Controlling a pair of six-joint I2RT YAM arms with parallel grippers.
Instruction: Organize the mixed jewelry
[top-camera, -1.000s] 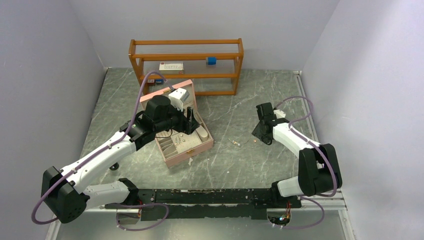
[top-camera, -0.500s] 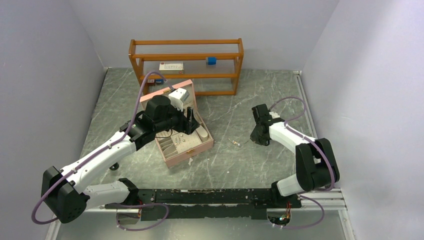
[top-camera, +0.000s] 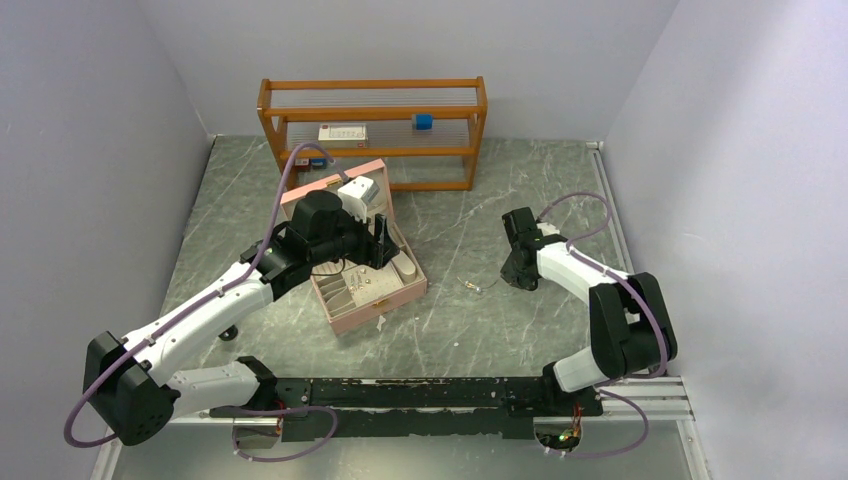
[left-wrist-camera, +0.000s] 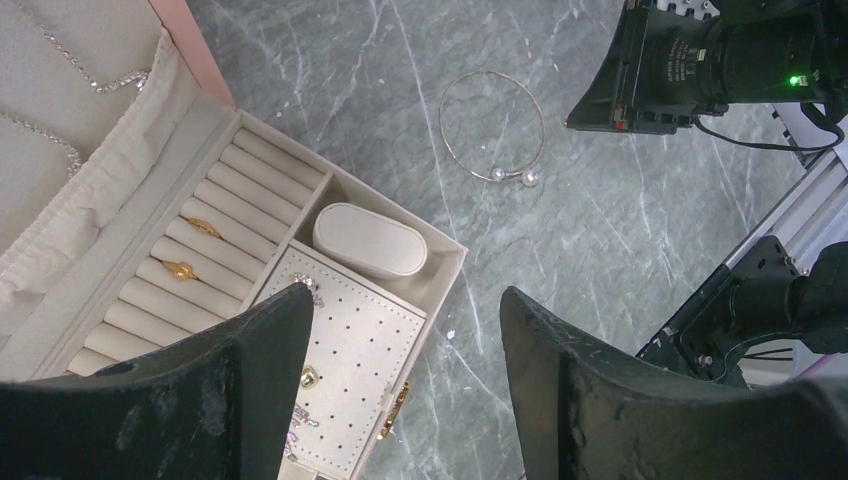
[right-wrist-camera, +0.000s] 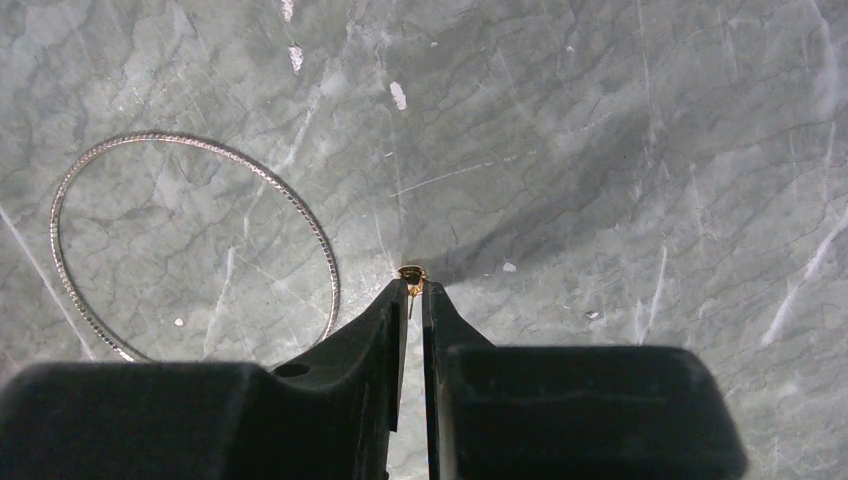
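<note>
White arms (top-camera: 200, 310) with black joints trail purple cables (top-camera: 283, 187); black claw fingers (left-wrist-camera: 620, 400) seem scuffed.

Nothing legible for you here: the small white-and-red card (top-camera: 343, 132) on the orange wooden shelf (top-camera: 370, 86) carries print too tiny to read.

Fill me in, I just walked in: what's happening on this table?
The right tool pinches a tiny gold stud lying on the table beside a thin silver bangle. The left tool hovers open over the pink jewelry box, where two gold rings sit in the ring rolls.
</note>
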